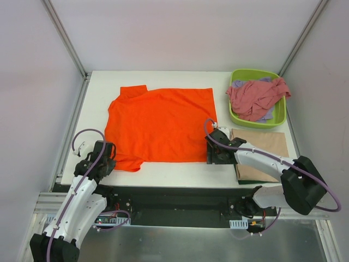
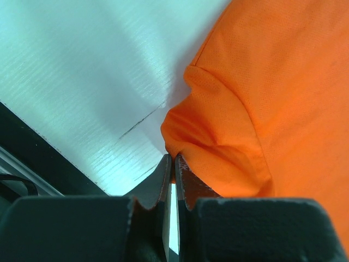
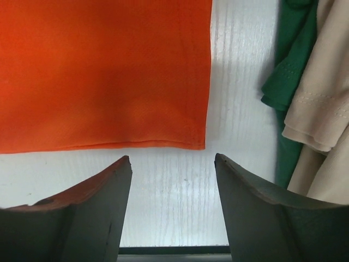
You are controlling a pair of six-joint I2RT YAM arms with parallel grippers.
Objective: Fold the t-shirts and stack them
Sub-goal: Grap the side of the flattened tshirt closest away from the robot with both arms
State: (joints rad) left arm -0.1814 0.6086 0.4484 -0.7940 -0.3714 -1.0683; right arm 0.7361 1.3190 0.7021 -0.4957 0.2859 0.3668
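Left gripper (image 2: pixel 172 159) is sitting at lower left of the top view, jaws together, pinching the bunched sleeve edge of the orange t-shirt (image 1: pixel 158 123). Right gripper (image 3: pixel 173 158) is hovering with jaws apart over bare bench (image 1: pixel 98 98), just below that shirt's lower right corner, gripping nothing. The shirt is lying spread flat mid-bench. Right of it, tan t-shirt (image 1: pixel 262 144) is lying on dark green t-shirt (image 3: pixel 289 60). Upper right, pink t-shirt (image 1: pixel 253 98) is spilling over lime tub (image 1: pixel 238 116), lavender t-shirt (image 1: pixel 266 115) under it.
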